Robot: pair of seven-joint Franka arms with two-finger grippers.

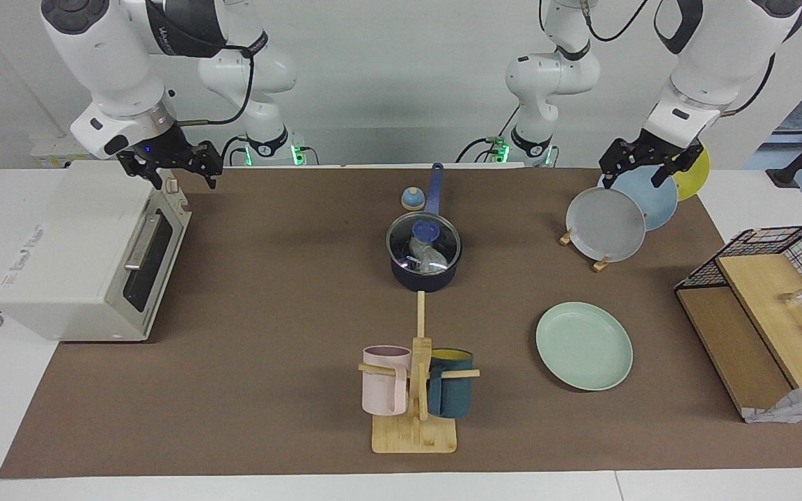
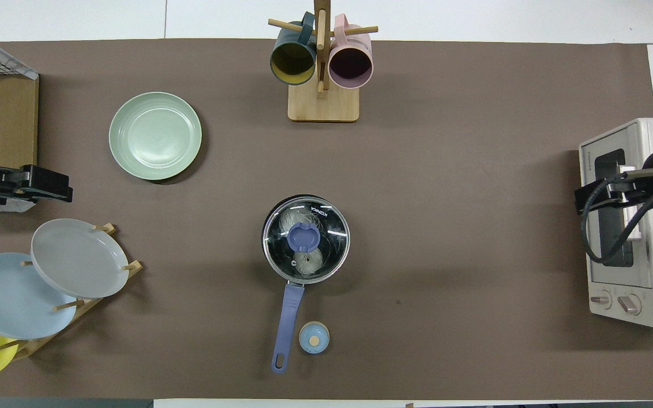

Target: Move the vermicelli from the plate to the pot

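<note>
The right tool (image 1: pixel 173 172) hangs over the top of the white toaster oven (image 1: pixel 88 257) at the right arm's end of the brown-covered worktop (image 1: pixel 269 292), well apart from the pot, its fingers spread and holding nothing; the small, deep, dark navy saucepan with a long blue straight handle, the pot (image 1: pixel 424 268), stands near the middle of the worktop under a round glass lid with a blue knob (image 2: pixel 304 237); the vermicelli (image 2: pixel 308 260), two pale nests of thin whitish strands, lies inside the pot and shows through the glass; a small light blue round knob-topped piece (image 1: pixel 411 199) sits just beside the pot's handle, nearer to the robots than the pot's bowl; the wooden mug tree (image 1: pixel 416 390) with a pink mug (image 1: pixel 385 380) and a dark teal mug (image 1: pixel 450 392) stands farther from the robots than the pot; the round, shallow, pale mint-green plate (image 1: pixel 584 346) lies bare, farther from the robots than the pot and toward the left arm's end; the wooden rack with the grey round plate (image 1: pixel 606 224), the light blue round plate (image 1: pixel 654 197) and a yellow plate (image 1: pixel 695 172) stands nearer to the robots than the mint plate; the left tool (image 1: pixel 641 165) waits beside that rack, on the side farther from the robots, fingers spread, gripping nothing.
</note>
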